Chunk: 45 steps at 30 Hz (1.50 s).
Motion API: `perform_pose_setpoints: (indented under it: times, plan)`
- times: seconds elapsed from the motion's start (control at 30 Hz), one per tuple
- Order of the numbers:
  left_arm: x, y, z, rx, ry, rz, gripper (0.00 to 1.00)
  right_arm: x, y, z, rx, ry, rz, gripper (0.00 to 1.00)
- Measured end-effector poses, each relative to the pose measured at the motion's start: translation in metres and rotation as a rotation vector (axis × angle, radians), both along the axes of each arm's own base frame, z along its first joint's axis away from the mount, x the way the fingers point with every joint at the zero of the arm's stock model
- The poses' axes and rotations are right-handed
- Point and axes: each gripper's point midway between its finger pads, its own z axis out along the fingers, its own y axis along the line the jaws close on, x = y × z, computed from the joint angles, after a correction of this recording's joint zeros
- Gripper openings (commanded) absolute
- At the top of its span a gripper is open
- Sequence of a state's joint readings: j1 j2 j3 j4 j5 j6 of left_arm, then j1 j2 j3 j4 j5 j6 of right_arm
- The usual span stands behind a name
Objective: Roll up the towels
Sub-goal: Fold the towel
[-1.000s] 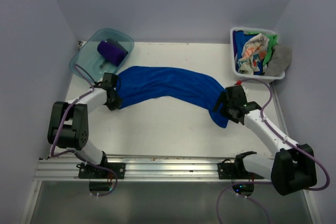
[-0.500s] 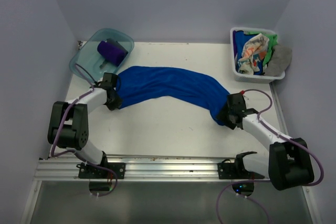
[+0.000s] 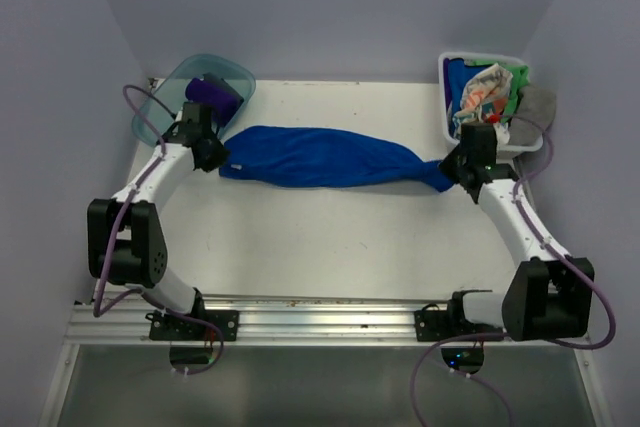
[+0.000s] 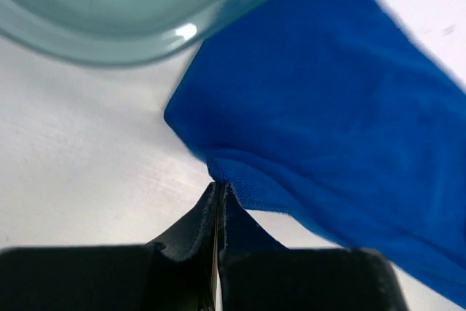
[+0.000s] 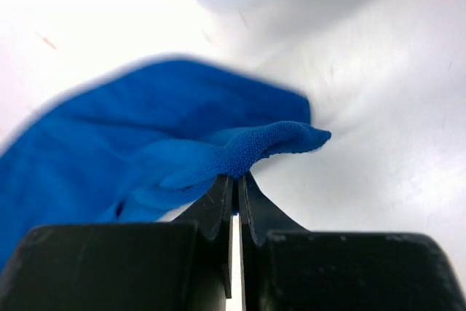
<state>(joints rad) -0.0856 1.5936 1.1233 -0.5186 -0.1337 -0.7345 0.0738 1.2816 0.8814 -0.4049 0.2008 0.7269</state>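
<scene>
Left end effector (image 4: 218,193): pinching blue towel (image 3: 320,157) | right end effector (image 5: 234,180): pinching its far end (both closed)

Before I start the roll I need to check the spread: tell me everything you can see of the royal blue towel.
The royal blue towel is soft terry-like cloth, bunched lengthwise into a long wrinkled band stretched across the table. The left gripper is shut on its left end, beside the teal tub; the right gripper is shut on a folded corner at its right end, near the white basket. Its middle lies on the table.
</scene>
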Motion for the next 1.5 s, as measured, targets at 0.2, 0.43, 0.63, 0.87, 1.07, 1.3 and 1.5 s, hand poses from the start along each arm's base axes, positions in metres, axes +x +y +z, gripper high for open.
perform_pose_setpoints:
  times: [0.2,0.43,0.63,0.87,1.07,1.3,1.5]
  plan:
    - [0.022,0.033,0.078,-0.016,-0.199,0.041,0.0,0.034,-0.03,0.097,-0.056,-0.234,-0.042,0.0]
    - [-0.029,0.063,0.058,-0.011,-0.164,0.098,0.0,-0.034,-0.03,0.04,-0.062,-0.108,-0.038,0.0]
    - [-0.11,0.052,-0.037,-0.043,0.131,0.084,0.48,-0.107,-0.036,-0.026,-0.046,0.09,-0.083,0.65]
    - [-0.126,0.045,-0.059,-0.079,0.209,0.071,0.65,-0.119,-0.035,-0.048,-0.037,0.204,-0.095,0.66]
    - [-0.127,0.046,-0.062,-0.074,0.21,0.074,0.67,-0.124,-0.03,-0.061,-0.006,0.241,-0.103,0.65]
    - [-0.143,0.049,-0.077,-0.052,0.262,0.097,0.66,-0.128,-0.025,-0.068,0.02,0.255,-0.095,0.65]
    - [-0.131,0.049,-0.077,-0.038,0.242,0.093,0.87,-0.126,-0.022,-0.069,0.034,0.251,-0.088,0.62]
